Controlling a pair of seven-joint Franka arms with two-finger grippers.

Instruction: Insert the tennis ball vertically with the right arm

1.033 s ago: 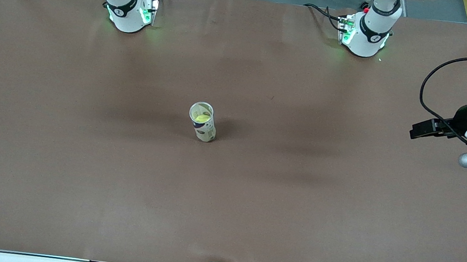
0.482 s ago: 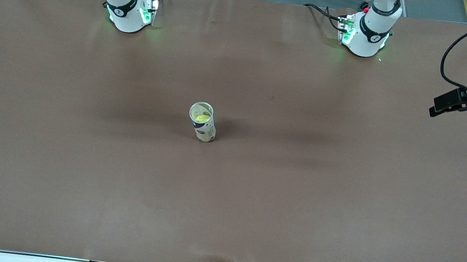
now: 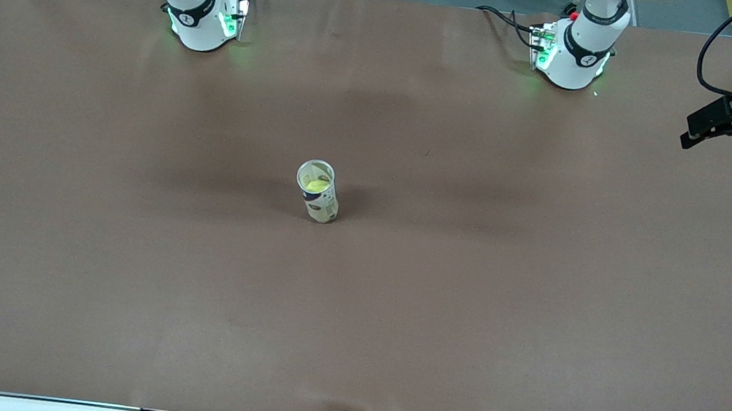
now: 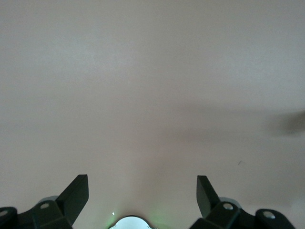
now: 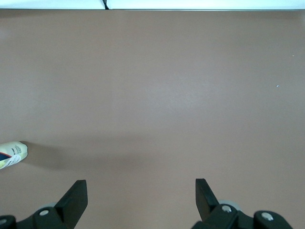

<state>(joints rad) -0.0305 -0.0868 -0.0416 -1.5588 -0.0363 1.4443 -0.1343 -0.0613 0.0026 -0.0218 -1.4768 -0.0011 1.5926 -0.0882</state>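
Tube (image 3: 317,190): upright at the table (image 3: 533,307) centre, unmoved; ball (image 3: 315,186) seen inside. Left end effector (image 4: 142,189): fingers apart, empty, shifted farther toward the table's edge. Right end effector (image 5: 141,191): fingers apart, empty.

One can (image 3: 317,191), one tennis ball (image 3: 315,186)

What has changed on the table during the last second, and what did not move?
The left gripper moved farther from the front camera, along the table edge at the left arm's end, still open and empty. The can stayed upright mid-table with the tennis ball inside it. The right gripper stayed open at the table's edge at the right arm's end.
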